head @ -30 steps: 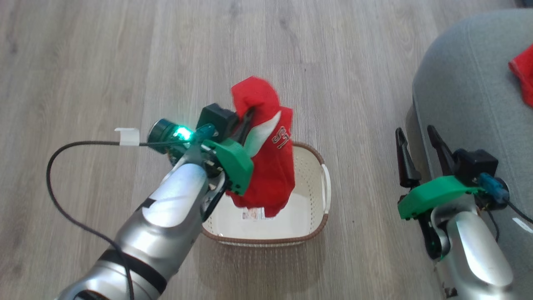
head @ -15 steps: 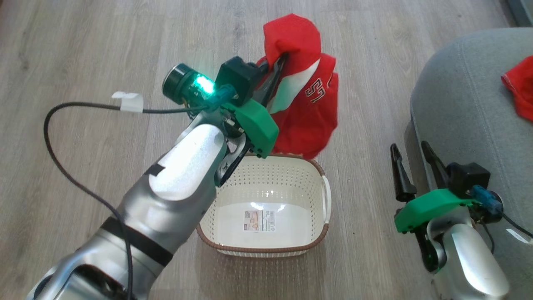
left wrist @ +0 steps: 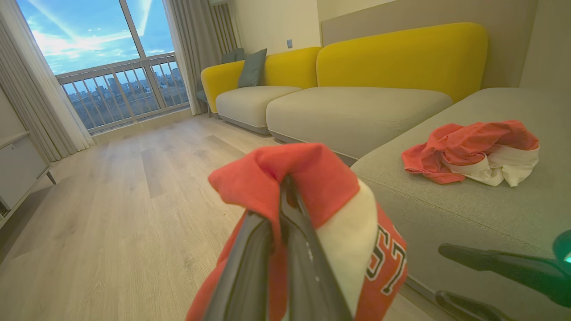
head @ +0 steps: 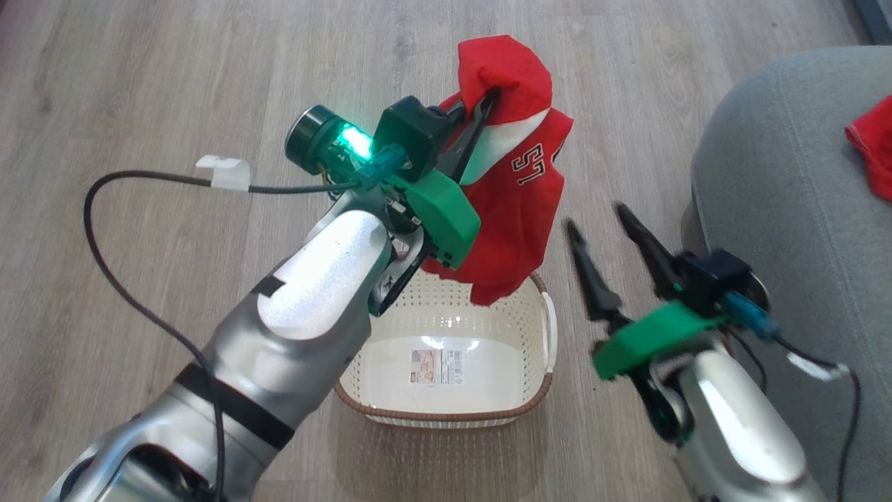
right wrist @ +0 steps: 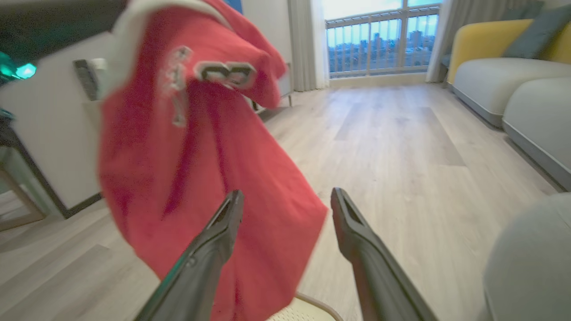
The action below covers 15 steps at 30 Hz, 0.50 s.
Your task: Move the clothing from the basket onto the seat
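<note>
1. Altogether, two pieces of red clothing are counted. The held garment (head: 519, 209) is clenched in the jaws of the left gripper (head: 488, 101), and the second garment (head: 871, 150) is laid on the seat (head: 787, 174).
2. One basket (head: 446, 416) is stood on the floor (head: 139, 84). One label (head: 435, 367) is seen on its bottom, and the held garment is hung above its rim at 12 o'clock.
3. One seat is placed at 3 o'clock from the basket.
4. The jaws of the right gripper (head: 594, 216) are spread apart and released, at 2 o'clock from the basket.
</note>
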### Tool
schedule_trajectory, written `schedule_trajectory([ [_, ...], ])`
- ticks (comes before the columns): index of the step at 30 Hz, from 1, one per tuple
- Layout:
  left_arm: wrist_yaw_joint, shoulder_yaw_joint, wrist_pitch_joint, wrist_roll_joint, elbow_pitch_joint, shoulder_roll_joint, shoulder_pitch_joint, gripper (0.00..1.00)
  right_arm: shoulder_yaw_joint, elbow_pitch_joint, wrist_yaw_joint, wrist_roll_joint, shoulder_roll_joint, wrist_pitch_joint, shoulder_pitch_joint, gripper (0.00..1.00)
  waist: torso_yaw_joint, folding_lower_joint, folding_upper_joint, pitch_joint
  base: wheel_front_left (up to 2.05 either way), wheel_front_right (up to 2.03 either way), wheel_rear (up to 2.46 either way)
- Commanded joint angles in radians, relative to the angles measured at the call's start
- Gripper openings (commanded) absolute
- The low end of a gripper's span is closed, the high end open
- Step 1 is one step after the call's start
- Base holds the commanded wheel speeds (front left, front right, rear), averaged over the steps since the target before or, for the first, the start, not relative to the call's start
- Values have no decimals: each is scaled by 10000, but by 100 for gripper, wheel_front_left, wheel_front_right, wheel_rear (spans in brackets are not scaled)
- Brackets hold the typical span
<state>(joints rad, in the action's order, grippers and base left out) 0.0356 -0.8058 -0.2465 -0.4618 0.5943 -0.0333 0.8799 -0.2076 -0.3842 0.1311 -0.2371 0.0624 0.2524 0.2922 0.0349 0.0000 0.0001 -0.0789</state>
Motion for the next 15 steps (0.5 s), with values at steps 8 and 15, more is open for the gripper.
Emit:
schedule_trajectory([
  [8,66,115,0,-198,-416,-170,670,0,-1958,615,-4,-342,69,93,1764,100,158,0,-1,-164,0,0,0],
  [15,67,-78,-22,-367,-521,-170,764,0,-2254,-448,-4,-134,1,93,2745,100,460,0,-1,-179,0,0,0],
])
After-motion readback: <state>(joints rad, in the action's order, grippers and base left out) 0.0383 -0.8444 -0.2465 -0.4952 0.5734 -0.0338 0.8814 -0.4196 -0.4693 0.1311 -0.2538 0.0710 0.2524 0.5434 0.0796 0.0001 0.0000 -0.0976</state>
